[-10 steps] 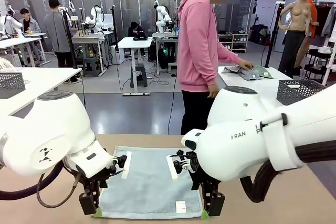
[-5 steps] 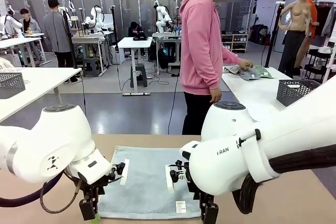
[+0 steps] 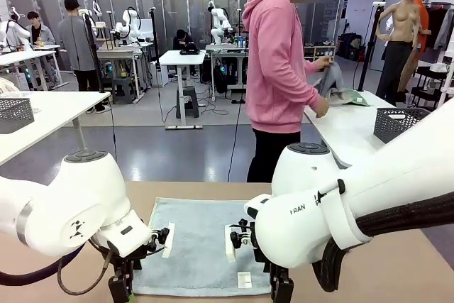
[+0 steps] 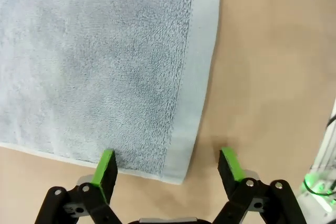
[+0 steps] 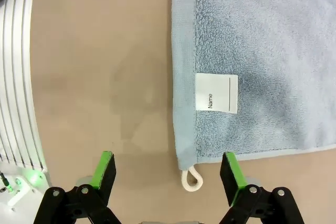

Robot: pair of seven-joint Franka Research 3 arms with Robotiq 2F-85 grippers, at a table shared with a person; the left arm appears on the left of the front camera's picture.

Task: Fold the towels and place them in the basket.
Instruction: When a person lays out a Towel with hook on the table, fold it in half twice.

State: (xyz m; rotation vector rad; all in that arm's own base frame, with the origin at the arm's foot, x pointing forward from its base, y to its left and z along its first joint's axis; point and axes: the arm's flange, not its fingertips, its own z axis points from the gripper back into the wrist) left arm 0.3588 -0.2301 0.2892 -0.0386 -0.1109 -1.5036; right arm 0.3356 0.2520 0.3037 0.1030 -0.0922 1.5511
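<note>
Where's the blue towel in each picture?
Front view: the towel lies flat at the bottom middle.
Left wrist view: it fills the upper left, with one corner near the bottom middle.
Right wrist view: it fills the upper right, and the corner with the white loop is near the bottom.
Shared landmark: the tan table under it.

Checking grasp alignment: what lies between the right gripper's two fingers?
In the right wrist view, the towel has its corner, with the white loop, lying on the tan table between the right gripper's open fingers.
</note>
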